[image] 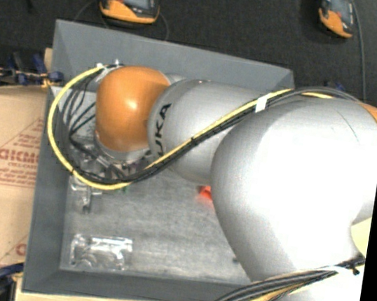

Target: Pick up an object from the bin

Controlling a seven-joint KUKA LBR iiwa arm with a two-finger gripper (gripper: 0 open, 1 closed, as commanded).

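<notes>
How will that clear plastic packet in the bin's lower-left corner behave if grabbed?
The clear plastic packet looks crinkled and flat, so it is probably floppy and light. Its glossy film may be slippery, and lying flat on the bin floor it may slide rather than lift.

I see the bin (188, 61) in plain matt grey, its floor speckled lighter. My arm (299, 171) is silver-grey with black lettering (158, 129), its wrist cover (128, 108) glossy orange, and a yellow cable (206, 131) loops along it. The packet (101, 251) at lower left looks clear with silvery glints. A small scrap (205, 194) by the arm is red-orange.
</notes>
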